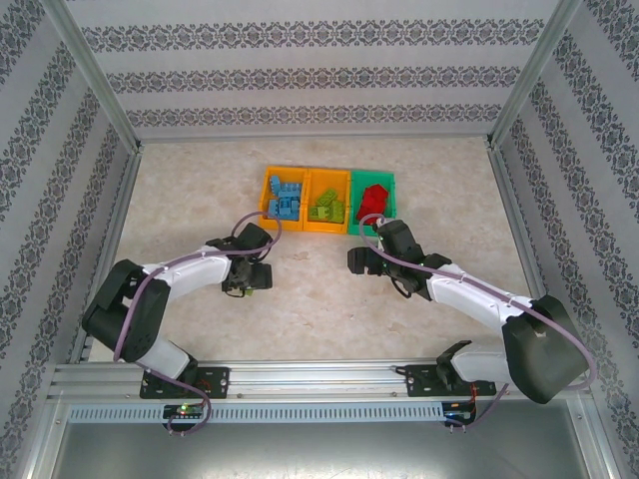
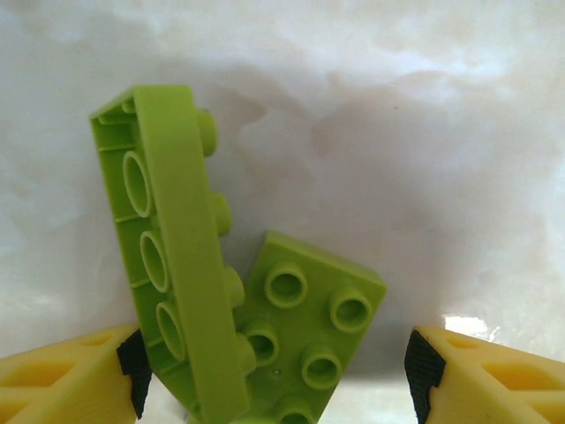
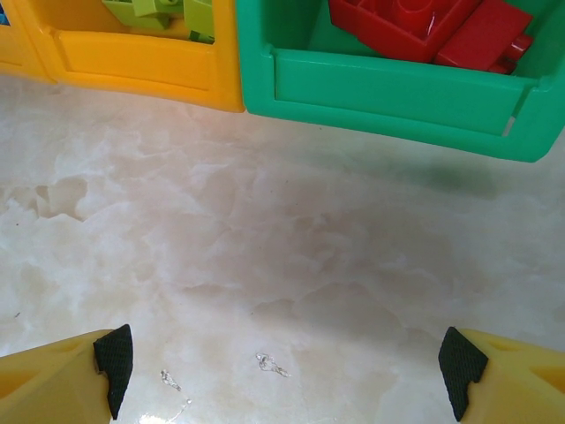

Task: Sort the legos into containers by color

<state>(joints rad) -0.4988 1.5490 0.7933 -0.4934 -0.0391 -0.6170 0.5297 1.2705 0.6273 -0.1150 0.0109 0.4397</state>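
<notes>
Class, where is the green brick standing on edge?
Left wrist view: the upright brick stands on the table between the left end effector's fingers, touching a flat green brick.

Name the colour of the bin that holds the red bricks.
The bin is green; the right wrist view shows it best.

bins [image 1: 326, 231] in row, far-centre of counter [image 1: 319, 299] | bricks [image 1: 285, 197] in each | near-left of row, on counter: edge-up brick [image 2: 181, 247] against flat brick [image 2: 309, 331]
</notes>
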